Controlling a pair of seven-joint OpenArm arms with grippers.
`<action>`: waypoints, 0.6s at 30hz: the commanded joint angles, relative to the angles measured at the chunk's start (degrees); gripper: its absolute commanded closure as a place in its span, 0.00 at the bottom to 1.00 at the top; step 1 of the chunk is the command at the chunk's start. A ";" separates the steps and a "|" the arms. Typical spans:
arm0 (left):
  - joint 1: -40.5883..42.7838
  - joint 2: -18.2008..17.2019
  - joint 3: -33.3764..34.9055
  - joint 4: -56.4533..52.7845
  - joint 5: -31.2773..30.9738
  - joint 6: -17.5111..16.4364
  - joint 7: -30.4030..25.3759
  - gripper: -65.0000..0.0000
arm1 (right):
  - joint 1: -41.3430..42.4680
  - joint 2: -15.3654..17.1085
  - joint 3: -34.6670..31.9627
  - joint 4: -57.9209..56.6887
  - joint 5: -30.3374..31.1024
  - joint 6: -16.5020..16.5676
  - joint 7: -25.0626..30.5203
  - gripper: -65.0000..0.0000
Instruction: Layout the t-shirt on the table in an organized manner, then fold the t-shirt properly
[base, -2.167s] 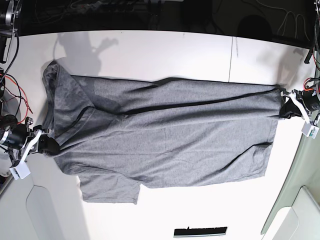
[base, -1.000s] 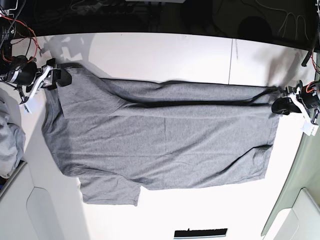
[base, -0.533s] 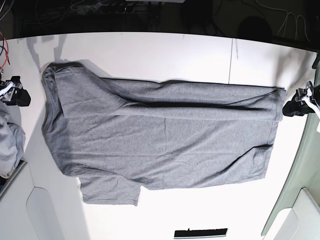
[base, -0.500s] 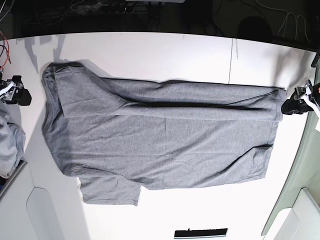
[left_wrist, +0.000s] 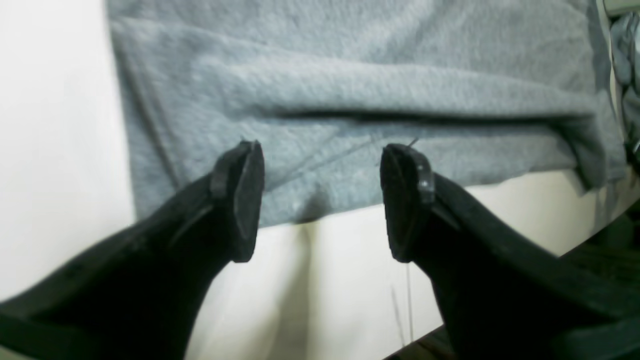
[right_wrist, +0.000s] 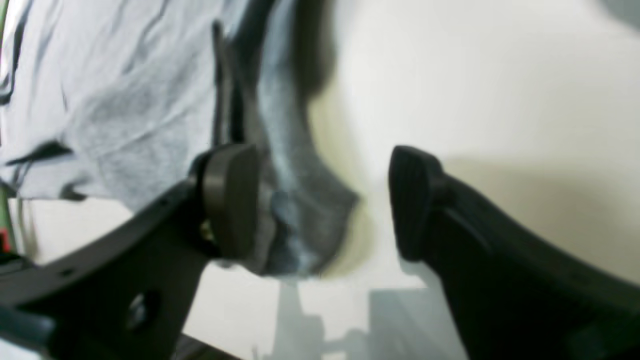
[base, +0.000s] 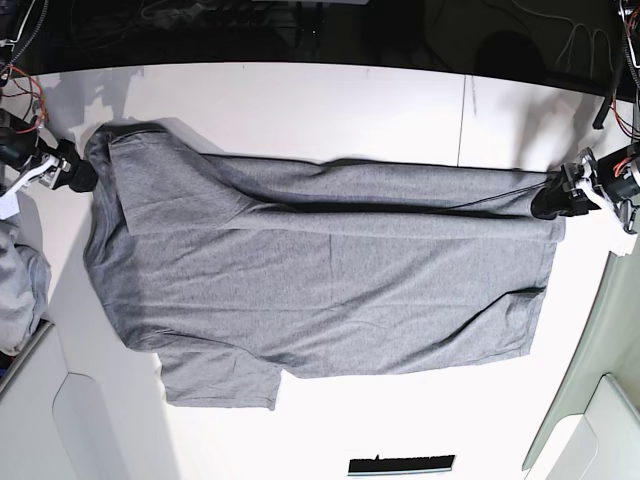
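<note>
The t-shirt (base: 320, 275) lay across the table (base: 330, 100), its 12 o'clock edge folded over. Your left gripper (left_wrist: 320, 200) and right gripper (right_wrist: 320, 200) stood spread, empty; closing low could drag that fold.

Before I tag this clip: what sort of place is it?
Likely a robotics lab bench: a heather-grey cotton t-shirt on a bare white tabletop, a black end effector at each end, loose cables behind.
</note>
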 joint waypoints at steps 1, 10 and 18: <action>-0.90 -1.86 -1.57 0.68 -1.20 -0.36 -1.01 0.40 | 0.98 0.11 -0.17 0.76 1.44 0.57 0.61 0.38; -0.59 -1.49 -5.75 0.37 9.97 -0.36 -7.85 0.40 | 1.44 -5.20 -1.27 0.76 1.25 0.55 0.61 0.38; -2.58 -0.22 -5.57 -8.20 17.55 -0.36 -17.66 0.40 | 1.73 -6.27 -1.64 0.76 1.05 0.52 -0.02 0.38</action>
